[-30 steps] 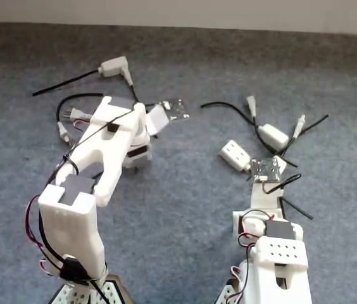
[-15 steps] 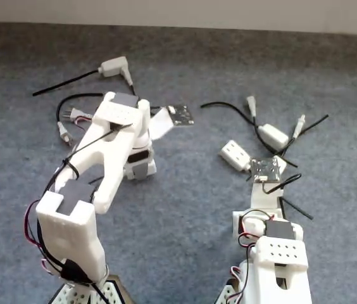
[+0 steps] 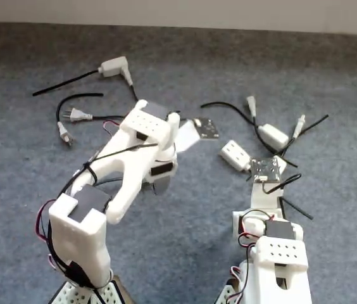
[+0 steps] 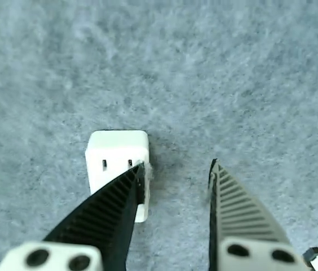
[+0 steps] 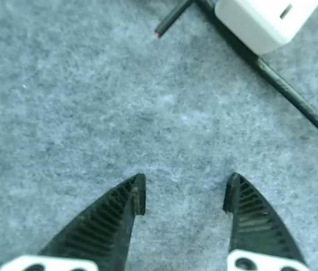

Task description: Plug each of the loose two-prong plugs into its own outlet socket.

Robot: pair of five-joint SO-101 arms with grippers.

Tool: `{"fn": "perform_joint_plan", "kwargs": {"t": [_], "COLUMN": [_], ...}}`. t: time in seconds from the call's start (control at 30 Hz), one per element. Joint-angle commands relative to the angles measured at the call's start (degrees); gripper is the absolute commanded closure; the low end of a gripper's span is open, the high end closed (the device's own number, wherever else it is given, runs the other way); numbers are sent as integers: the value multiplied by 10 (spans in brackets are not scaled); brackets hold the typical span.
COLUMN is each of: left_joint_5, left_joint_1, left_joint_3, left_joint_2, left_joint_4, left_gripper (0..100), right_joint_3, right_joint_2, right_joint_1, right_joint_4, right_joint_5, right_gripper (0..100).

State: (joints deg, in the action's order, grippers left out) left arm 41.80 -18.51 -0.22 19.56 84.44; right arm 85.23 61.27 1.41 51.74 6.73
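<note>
L arm (image 3: pixel 134 171) swung right, fingers (image 4: pixel 114 209) spread, one tip over outlet socket (image 4: pixel 117 153).

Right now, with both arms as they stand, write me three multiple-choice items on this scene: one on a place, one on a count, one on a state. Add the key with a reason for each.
1. Where is the white outlet block relative to the left gripper?
A. clamped between its fingers
B. at one fingertip, outside the gap
C. lifted clear of the floor

2. How many slots show on that block's face?
A. two
B. four
C. six

3. What state is the right gripper in?
A. shut on a plug
B. shut on a cable
C. open and empty

Key:
1 B: one fingertip overlaps the block's edge, while the gap between the fingers shows just grey carpet.
2 A: a single pair of slots shows in the left wrist view.
3 C: its fingers stand apart over bare carpet.
</note>
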Motion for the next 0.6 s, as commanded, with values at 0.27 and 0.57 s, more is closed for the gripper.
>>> {"fn": "perform_joint_plan", "kwargs": {"t": [0.27, 0.57], "left_joint_5": [-1, -76], "left_joint_1": [173, 340], "left_joint_3": [-269, -353], "left_joint_2": [-19, -8], "left_joint_4": [52, 13], "left_gripper": [800, 797], "right_joint_3": [-2, -2], "right_joint_2": [5, 5], "right_joint_1": [2, -22], "right_joint_4": [-8, -8], "right_joint_5": [6, 6], "right_gripper": [771, 771]}}
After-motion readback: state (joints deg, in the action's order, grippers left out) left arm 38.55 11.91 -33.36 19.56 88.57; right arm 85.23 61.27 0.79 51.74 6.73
